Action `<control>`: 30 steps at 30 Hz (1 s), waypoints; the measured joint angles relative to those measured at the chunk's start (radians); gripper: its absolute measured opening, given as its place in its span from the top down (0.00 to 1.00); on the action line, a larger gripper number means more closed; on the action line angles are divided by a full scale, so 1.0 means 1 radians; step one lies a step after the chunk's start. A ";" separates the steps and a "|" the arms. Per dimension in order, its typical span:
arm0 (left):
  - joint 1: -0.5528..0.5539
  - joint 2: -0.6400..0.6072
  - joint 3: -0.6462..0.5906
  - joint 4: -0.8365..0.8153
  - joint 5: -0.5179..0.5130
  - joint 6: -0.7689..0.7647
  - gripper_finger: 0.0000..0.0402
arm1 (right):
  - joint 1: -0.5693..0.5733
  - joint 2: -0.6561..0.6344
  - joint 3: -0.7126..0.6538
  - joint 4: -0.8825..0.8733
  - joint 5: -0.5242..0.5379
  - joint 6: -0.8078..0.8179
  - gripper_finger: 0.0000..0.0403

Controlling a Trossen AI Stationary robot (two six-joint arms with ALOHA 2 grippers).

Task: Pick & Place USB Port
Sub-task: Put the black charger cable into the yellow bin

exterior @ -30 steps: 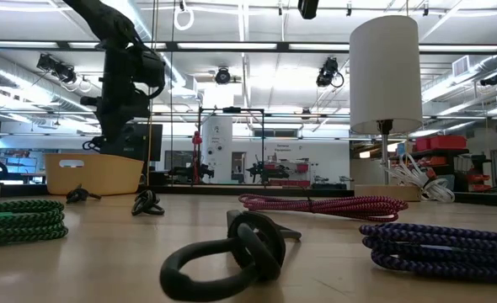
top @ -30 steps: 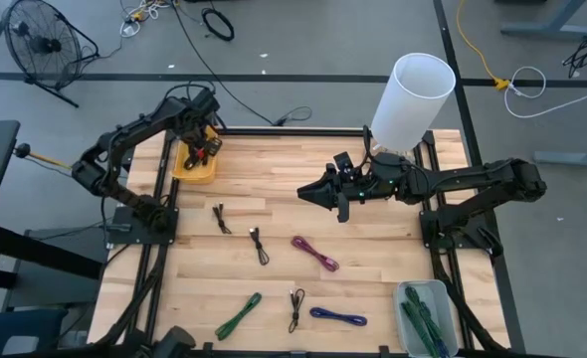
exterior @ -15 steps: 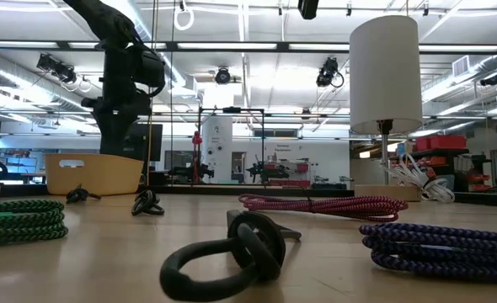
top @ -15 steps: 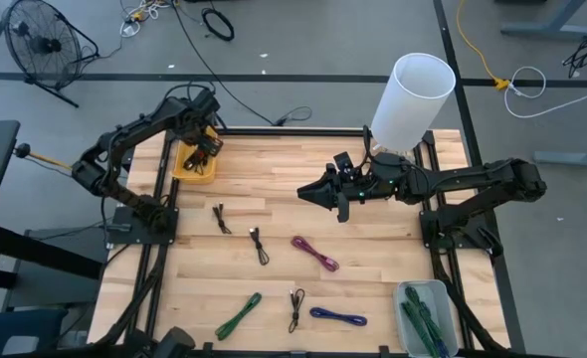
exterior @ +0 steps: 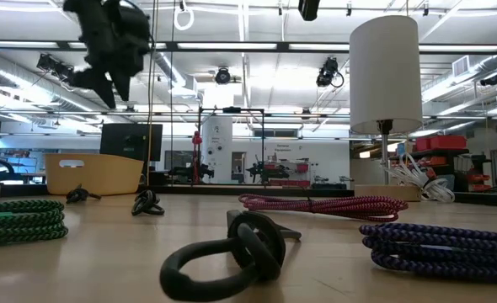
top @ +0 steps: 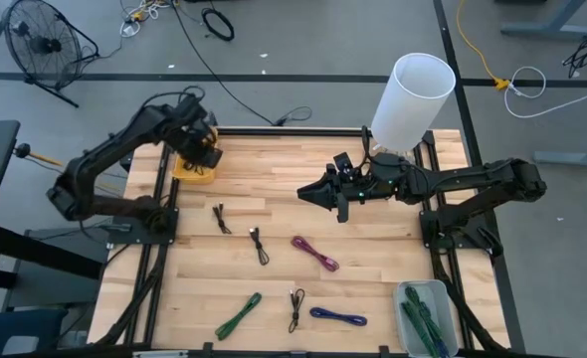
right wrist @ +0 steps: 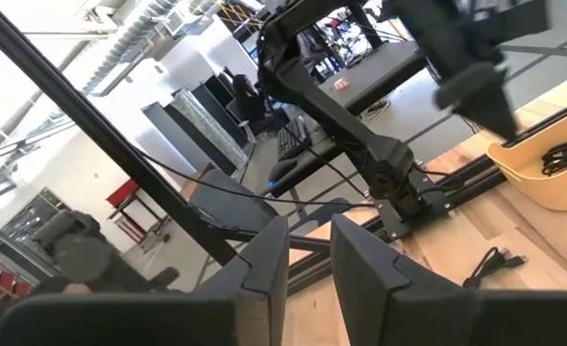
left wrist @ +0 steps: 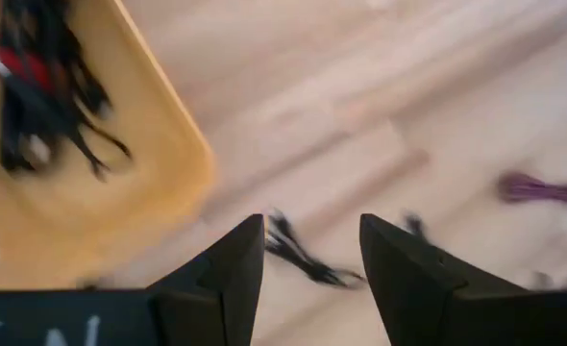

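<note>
Black and red USB cables [left wrist: 34, 96] lie in a yellow bin [left wrist: 139, 173] at the table's far left corner [top: 189, 171]. My left gripper [left wrist: 312, 255] hangs open well above the bin's near edge [exterior: 97, 88], nothing between its fingers. On the wood lie loose cables: two black [top: 222, 219] [top: 260, 245], a magenta one [top: 315, 253], a green one [top: 239, 315], another black [top: 295, 308] and a blue one [top: 338, 317]. My right gripper [top: 305, 194] waits over the table's middle, fingers a little apart [right wrist: 309, 255], holding nothing.
A tall white cylinder [top: 413, 94] stands at the far right. A clear bin [top: 423, 318] with green cables sits at the near right corner. Bare wood lies between the yellow bin and my right gripper.
My left gripper has opened low over the yellow bin, leaving a black-and-red cable in it. It has then risen clear above the bin and tipped toward the table's near side. My right arm has kept still.
</note>
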 joint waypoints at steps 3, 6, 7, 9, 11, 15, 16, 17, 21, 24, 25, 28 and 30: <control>-0.100 -0.047 0.000 -0.049 -0.006 -0.146 0.56 | 0.000 0.000 0.000 0.000 0.000 -0.004 0.80; -0.229 -0.070 0.000 -0.101 -0.080 -0.294 0.56 | 0.000 0.000 0.000 0.000 0.000 -0.006 0.80; -0.275 -0.070 0.000 -0.117 -0.115 -0.346 0.56 | 0.000 0.000 0.000 0.000 0.000 -0.008 0.80; -0.366 -0.069 0.000 -0.139 -0.182 -0.458 0.56 | 0.000 0.000 0.000 0.000 0.000 -0.011 0.80; -0.446 -0.066 0.000 -0.143 -0.222 -0.564 0.56 | 0.000 0.000 0.000 0.000 0.000 -0.011 0.80; -0.592 -0.036 0.000 -0.137 -0.272 -0.777 0.56 | 0.000 0.000 0.000 0.000 -0.002 -0.016 0.80; -0.620 -0.024 0.000 -0.139 -0.282 -0.815 0.56 | 0.000 0.000 0.000 0.000 -0.010 -0.020 0.80; -0.646 -0.012 0.000 -0.139 -0.292 -0.851 0.56 | 0.000 0.000 0.000 0.002 -0.017 -0.025 0.80; -0.716 0.052 -0.007 -0.123 -0.303 -0.945 0.56 | 0.000 0.000 0.000 0.002 -0.031 -0.029 0.80; -0.752 0.084 -0.083 -0.027 -0.247 -0.984 0.56 | 0.000 0.000 0.000 0.003 -0.058 -0.038 0.80; -0.764 0.091 -0.120 0.020 -0.228 -0.995 0.56 | 0.000 0.000 0.000 0.000 -0.065 -0.039 0.80; -0.788 0.105 -0.226 0.137 -0.197 -1.042 0.56 | 0.000 0.000 0.000 0.000 -0.092 -0.041 0.80; -0.788 0.104 -0.279 0.169 -0.194 -1.092 0.56 | 0.000 0.000 0.000 -0.001 -0.102 -0.042 0.80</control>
